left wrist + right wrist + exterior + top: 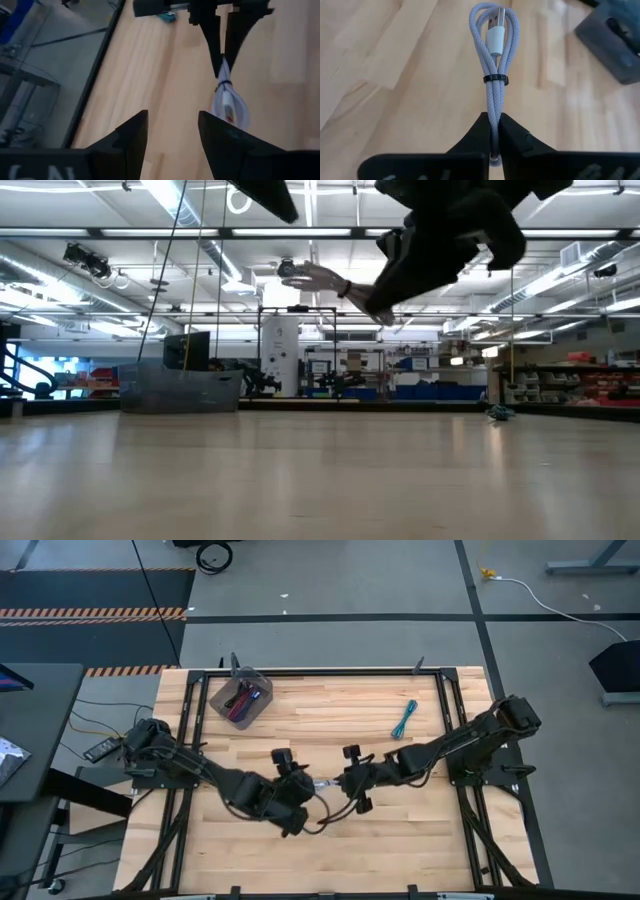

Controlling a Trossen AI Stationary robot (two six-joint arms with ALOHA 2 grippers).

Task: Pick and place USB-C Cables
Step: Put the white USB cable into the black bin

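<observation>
The right gripper (493, 131) pinches the white-silver cable (494, 60) above the table (400, 840); the left gripper (172, 131) gapes just beyond it, the teal cable (403, 720) behind, clear bin (241, 700) farther off.

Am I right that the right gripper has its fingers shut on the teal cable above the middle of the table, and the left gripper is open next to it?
Not quite: the right gripper is shut on the white-silver cable, as the right wrist view shows. The teal cable lies on the table. The left gripper is open beside it, as said.
</observation>
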